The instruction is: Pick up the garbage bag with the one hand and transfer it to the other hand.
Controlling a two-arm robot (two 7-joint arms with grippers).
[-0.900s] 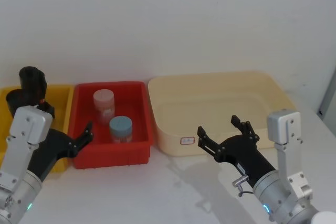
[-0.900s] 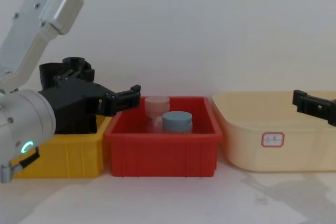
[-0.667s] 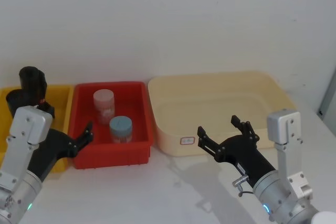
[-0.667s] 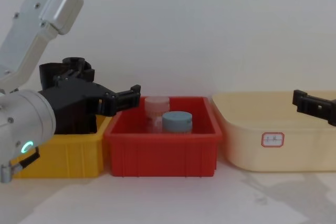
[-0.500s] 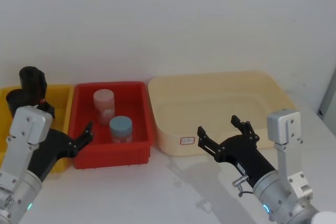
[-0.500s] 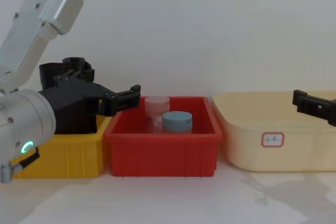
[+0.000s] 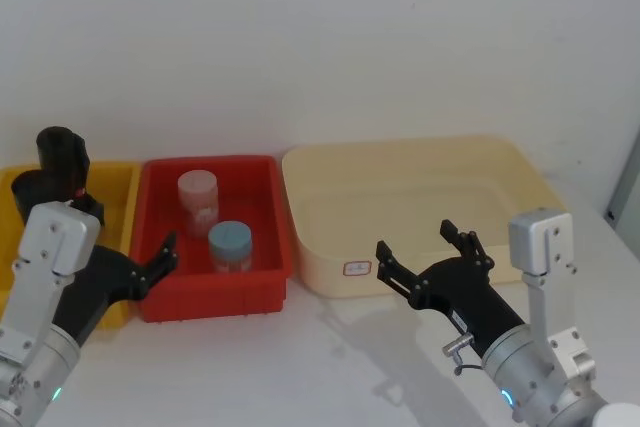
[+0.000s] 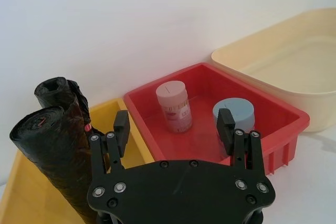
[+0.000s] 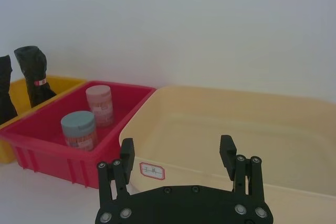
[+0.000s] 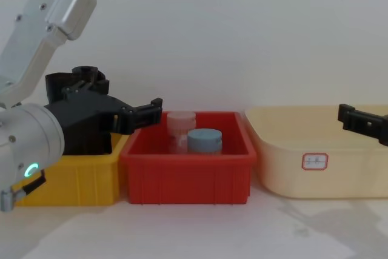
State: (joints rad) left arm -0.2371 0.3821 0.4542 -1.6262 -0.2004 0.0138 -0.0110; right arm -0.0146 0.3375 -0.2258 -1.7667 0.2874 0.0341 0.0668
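Note:
The garbage bag (image 7: 28, 187), a matte black roll with a wrinkly top, stands in the yellow bin (image 7: 115, 182). It is the nearer of two rolls (image 8: 50, 156). The roll behind it (image 7: 62, 152) carries a small red mark. My left gripper (image 7: 130, 232) hovers open over the edge between the yellow and red bins. In its wrist view (image 8: 174, 121) the bag stands just outside one finger and nothing is between the fingers. My right gripper (image 7: 417, 242) hangs open and empty in front of the cream tub (image 7: 420, 152), far from the bag.
A red bin (image 7: 215, 297) between the yellow bin and the cream tub holds a pink-lidded jar (image 7: 197, 197) and a blue-lidded jar (image 7: 230, 244). A white wall stands close behind the bins. Bare white table lies in front of them.

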